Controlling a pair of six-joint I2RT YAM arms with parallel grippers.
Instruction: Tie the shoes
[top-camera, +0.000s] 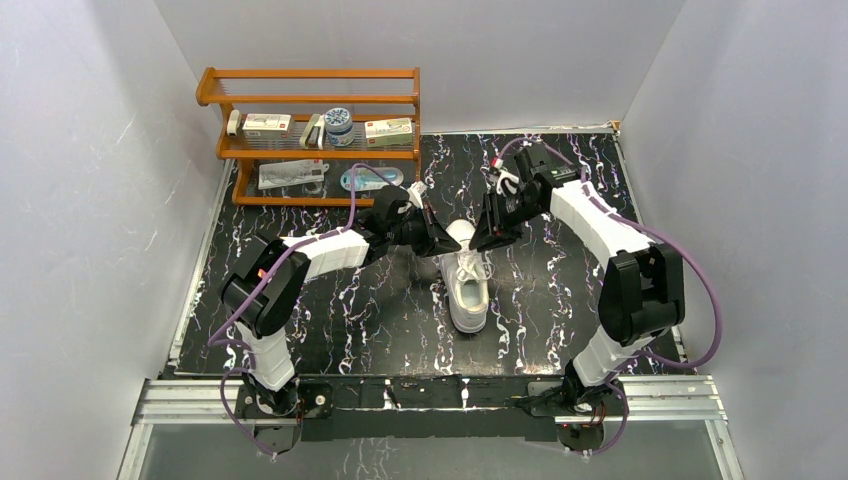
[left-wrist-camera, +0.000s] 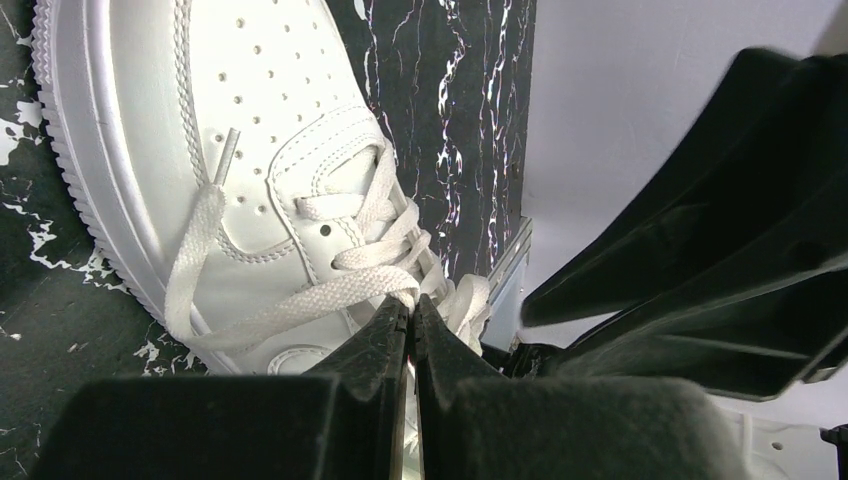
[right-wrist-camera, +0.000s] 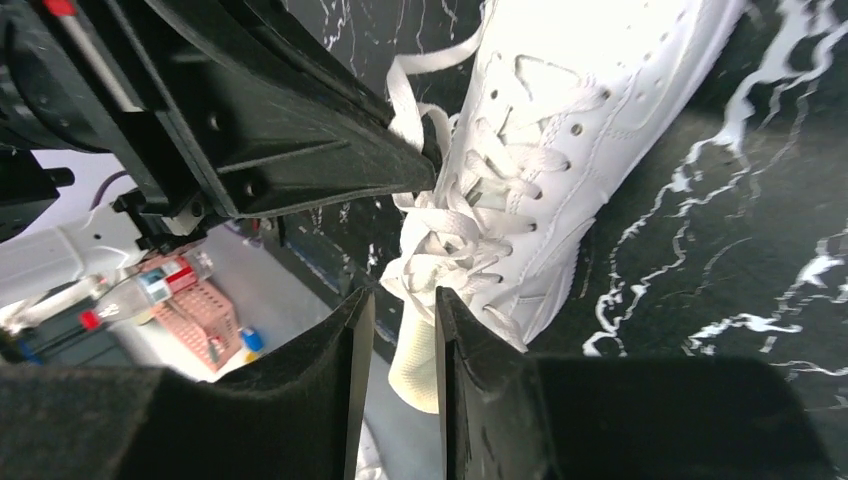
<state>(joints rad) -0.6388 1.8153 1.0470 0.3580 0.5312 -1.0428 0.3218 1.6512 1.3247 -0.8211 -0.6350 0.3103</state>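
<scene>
1. On the black marbled desk (top-camera: 330, 320), the white sneaker (top-camera: 468, 290) lies between my two arms, pointing lengthwise away from their bases.
2. My left gripper (left-wrist-camera: 410, 305) is pinched tight on a lace (left-wrist-camera: 300, 305) just over the eyelets.
3. My right gripper (right-wrist-camera: 402, 295) stands narrow at the sneaker's other side with lace hanging between its fingers. Whether it clamps, I cannot tell.

sneaker (top-camera: 468, 290): all-white low-top, upright on its sole | mid-surface (top-camera: 330, 320), toe toward the far edge | laces (left-wrist-camera: 350, 270): white, untied, bunched loosely over the tongue, one tipped end across the side
</scene>
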